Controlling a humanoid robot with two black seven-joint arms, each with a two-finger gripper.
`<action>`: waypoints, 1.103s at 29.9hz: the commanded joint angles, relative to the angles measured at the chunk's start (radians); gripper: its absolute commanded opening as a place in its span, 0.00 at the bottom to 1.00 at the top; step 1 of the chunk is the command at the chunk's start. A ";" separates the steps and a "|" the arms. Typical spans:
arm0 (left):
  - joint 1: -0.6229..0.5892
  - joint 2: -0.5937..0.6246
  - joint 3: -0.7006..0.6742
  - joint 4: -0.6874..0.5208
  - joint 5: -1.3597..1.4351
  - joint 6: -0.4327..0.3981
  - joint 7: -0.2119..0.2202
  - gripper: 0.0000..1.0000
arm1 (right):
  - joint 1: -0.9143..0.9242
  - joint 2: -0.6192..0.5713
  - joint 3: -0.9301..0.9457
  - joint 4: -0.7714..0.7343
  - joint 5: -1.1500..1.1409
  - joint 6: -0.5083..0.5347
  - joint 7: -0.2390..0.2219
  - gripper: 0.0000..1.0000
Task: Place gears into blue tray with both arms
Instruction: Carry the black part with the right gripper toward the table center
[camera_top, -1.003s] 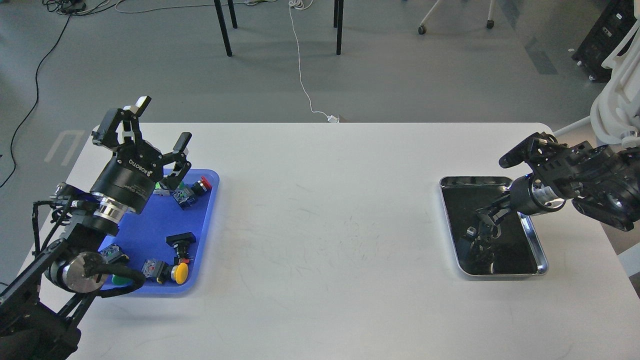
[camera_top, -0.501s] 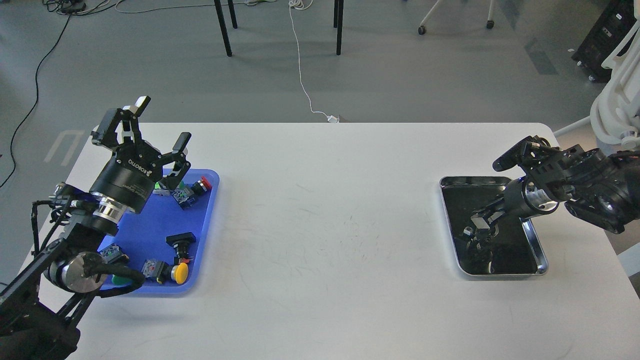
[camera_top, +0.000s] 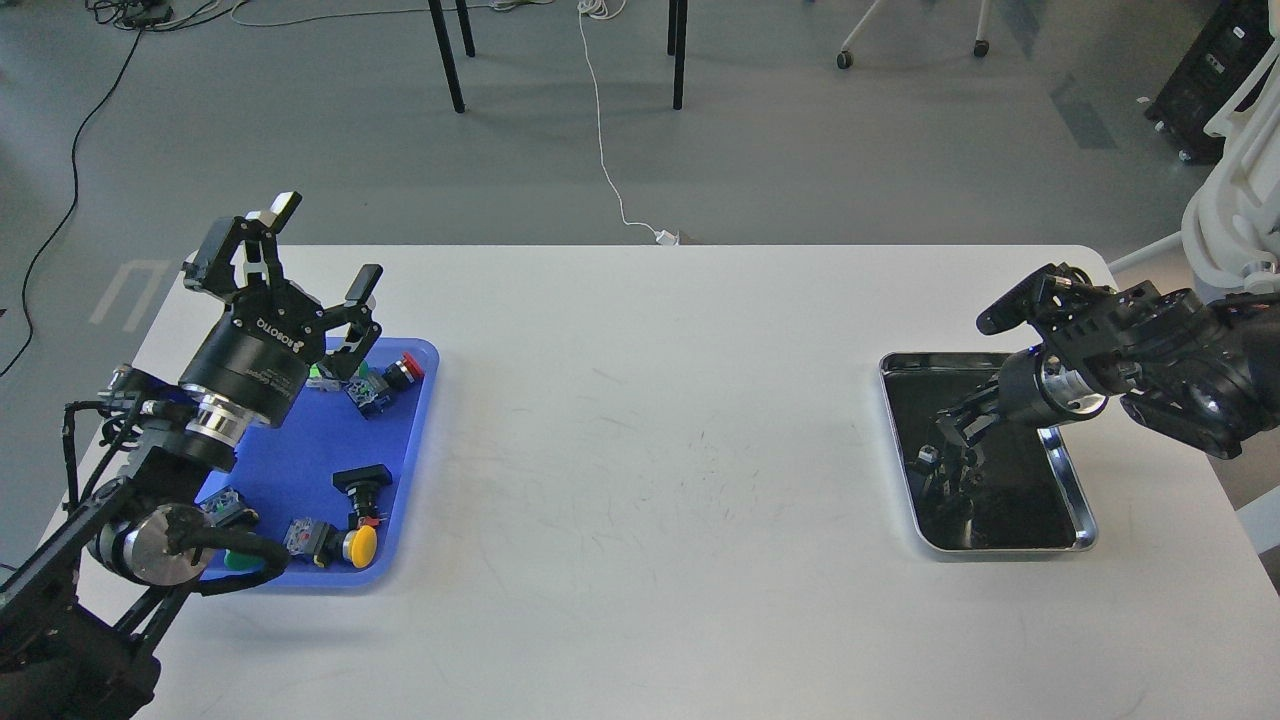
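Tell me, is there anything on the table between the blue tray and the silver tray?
No. In the head view, only bare white table shows between the blue tray and the silver tray.

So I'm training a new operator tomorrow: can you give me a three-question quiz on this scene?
1. True or false: the left gripper has its fingers spread.
2. Which tray is the right gripper over: A) blue tray, B) silver tray?
3. What colour cap faces out at the blue tray's near edge, beside the black switch?

Key: 1 true; 2 B; 3 yellow.
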 joint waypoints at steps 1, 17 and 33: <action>0.000 0.001 -0.001 0.000 0.000 -0.002 0.000 0.98 | 0.088 -0.033 0.000 0.078 -0.001 0.000 -0.001 0.16; 0.009 0.036 -0.001 -0.002 -0.003 -0.003 -0.002 0.98 | 0.275 0.337 -0.032 0.240 0.129 -0.086 -0.001 0.16; 0.015 0.060 -0.007 -0.002 -0.005 -0.015 -0.002 0.98 | 0.169 0.402 -0.121 0.250 0.221 -0.318 -0.001 0.17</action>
